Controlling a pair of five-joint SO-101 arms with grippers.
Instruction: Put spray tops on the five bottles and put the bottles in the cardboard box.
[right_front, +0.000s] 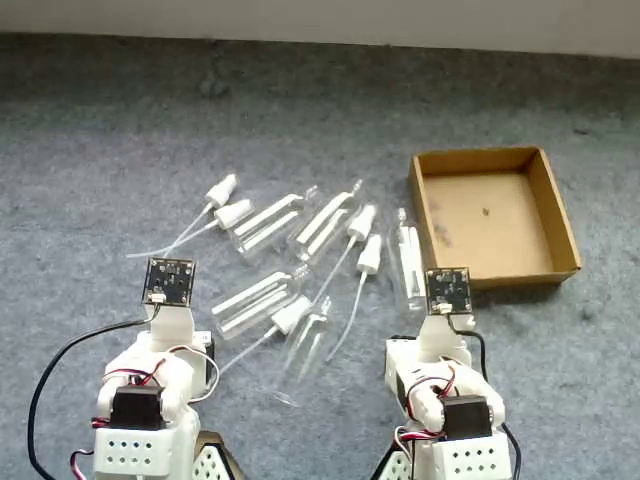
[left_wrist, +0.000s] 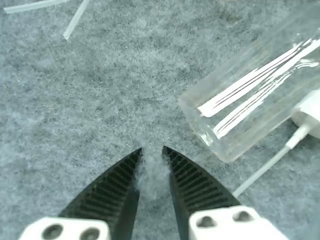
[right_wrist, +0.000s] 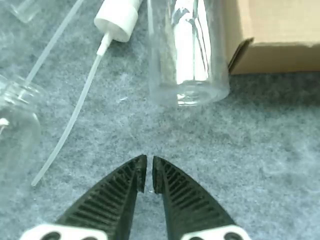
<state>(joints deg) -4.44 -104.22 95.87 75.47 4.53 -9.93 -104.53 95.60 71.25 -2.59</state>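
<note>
Five clear bottles (right_front: 262, 225): all lying flat on the grey carpet (right_front: 110, 120), fanned out between the two arms, none capped
Spray tops (right_front: 362, 222): loose among the bottles, white heads with thin dip tubes trailing, none fitted
Cardboard box (right_front: 478, 157): beyond the right arm, nothing in it; one bottle (right_wrist: 187, 55) lies just beside its corner (right_wrist: 270, 40)
Step in hand: looks like the very first pick, nothing gripped so far
Doing it well: I'd open wide and take a spray top by its white head (right_wrist: 117, 20), not the flimsy tube; steady a bottle across its body with the other arm, since round clear plastic will likely roll; feed the tube into the neck first, then seat the head
Left gripper (left_wrist: 151, 150): jaws nearly together, a thin slit at the tips, clasping nothing, over bare carpet with a bottle base (left_wrist: 255, 95) near
Right gripper (right_wrist: 149, 159): jaws all but touching, nothing between them, tips short of the bottle's base; whether they touch the carpet, can't tell
</note>
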